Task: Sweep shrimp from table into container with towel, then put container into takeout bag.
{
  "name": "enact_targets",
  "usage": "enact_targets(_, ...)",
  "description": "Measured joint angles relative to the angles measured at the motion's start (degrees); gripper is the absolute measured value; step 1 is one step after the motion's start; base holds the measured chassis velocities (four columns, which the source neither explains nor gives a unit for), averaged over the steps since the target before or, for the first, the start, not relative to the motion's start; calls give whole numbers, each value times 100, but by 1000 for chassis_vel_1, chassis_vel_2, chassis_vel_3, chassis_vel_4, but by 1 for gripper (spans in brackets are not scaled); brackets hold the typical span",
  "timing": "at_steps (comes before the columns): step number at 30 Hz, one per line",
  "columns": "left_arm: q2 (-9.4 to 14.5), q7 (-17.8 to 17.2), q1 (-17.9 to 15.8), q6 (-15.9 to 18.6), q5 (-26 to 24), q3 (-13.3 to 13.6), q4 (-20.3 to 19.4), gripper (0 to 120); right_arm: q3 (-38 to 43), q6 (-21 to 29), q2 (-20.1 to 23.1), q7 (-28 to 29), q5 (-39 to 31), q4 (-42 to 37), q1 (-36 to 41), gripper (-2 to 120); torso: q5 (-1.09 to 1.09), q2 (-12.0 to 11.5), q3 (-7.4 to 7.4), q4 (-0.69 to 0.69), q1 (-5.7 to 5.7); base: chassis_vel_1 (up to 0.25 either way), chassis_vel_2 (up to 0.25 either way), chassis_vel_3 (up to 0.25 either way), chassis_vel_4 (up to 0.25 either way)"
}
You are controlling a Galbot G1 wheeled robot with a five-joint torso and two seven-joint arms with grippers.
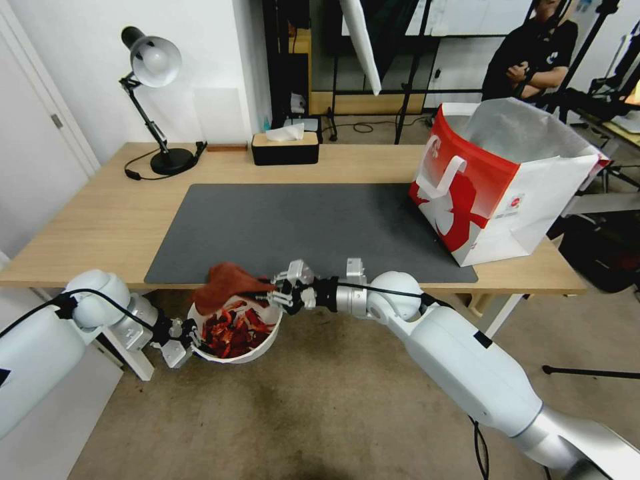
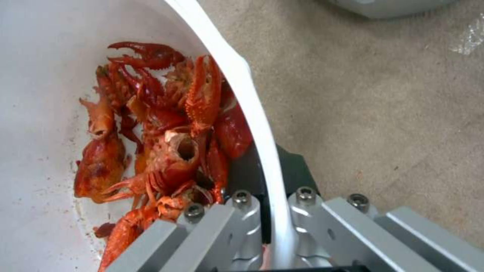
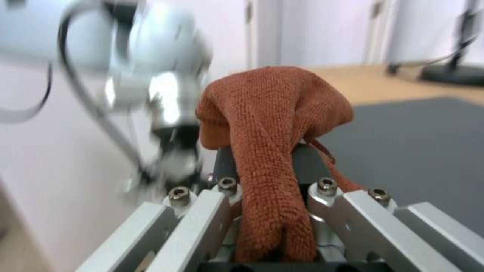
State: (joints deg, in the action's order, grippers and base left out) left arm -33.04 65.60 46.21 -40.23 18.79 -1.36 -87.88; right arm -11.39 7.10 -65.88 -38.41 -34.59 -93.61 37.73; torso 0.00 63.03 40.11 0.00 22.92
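1. One left gripper (image 1: 189, 335) at the near edge of the table (image 1: 100, 220), below the tabletop, clenched on the rim of the bowl; in the left wrist view its fingers (image 2: 242, 226) sit one inside and one outside the white rim.
2. One bowl (image 1: 257, 350), white and round, held over the carpet just below the table's near edge, in front of the mat's left end.
3. Shrimp (image 1: 233, 330) piled inside the bowl, too tangled for a count; the left wrist view shows the red shrimp (image 2: 171, 132) heaped against the bowl wall next to the gripped rim.
4. One towel (image 1: 227, 283), rust-brown, bunched at the table edge, hanging over the bowl's far rim.
5. One right gripper (image 1: 277, 293) just right of the bowl, clamped on the towel; in the right wrist view the cloth (image 3: 272, 151) runs up between the fingers (image 3: 222, 170) and bulges over their tips.
6. One dark grey mat (image 1: 300, 227) in the middle of the table.
7. One black tissue box (image 1: 285, 148) at the back edge, and one desk lamp (image 1: 153, 67) at the back left.
8. One bag (image 1: 500, 193), red and white, upright and open on the table's right end, partly on the mat. It carries a small round logo on the white side; its writing is too small to read.
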Motion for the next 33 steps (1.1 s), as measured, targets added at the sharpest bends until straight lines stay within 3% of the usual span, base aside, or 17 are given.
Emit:
enact_targets(1,0,0,0,0,0,0,0,0,0,0,0,0,0,0,0,8,0,0,0,0,0,0,0,0,0)
enact_targets(7,-31,0,109,-1,38,-86,-22,0,384,86,191,1499,-921,-800,302,8,0,0,0,0,0,0,0,0,0)
enact_targets(14,-44,0,123,-2,49,-89,-45,0,619,450,333,2715,-1138,-1364,469,8,0,0,-1,0,0,0,0,0,0)
enact_targets(17,-63,0,120,-2,58,-80,-54,0,892,782,462,3921,-1177,-1801,662,8,0,0,-1,0,0,0,0,0,0)
enact_targets(18,-63,0,120,-2,58,-80,-54,0,892,782,462,3921,-1177,-1801,662,8,0,0,-1,0,0,0,0,0,0)
enact_targets(20,-93,0,120,-6,79,-62,-55,0,1224,930,572,4514,-965,-1928,902,8,1,0,-1,0,0,0,0,0,0)
enact_targets(30,-162,0,102,-24,118,0,-31,0,1787,1156,694,5448,-273,-1976,1493,8,2,0,-1,-1,0,0,0,0,0)
enact_targets(33,-211,0,5,-37,123,124,6,0,2084,1259,666,5880,234,-1940,1862,8,2,0,-1,-1,-1,0,0,0,0)
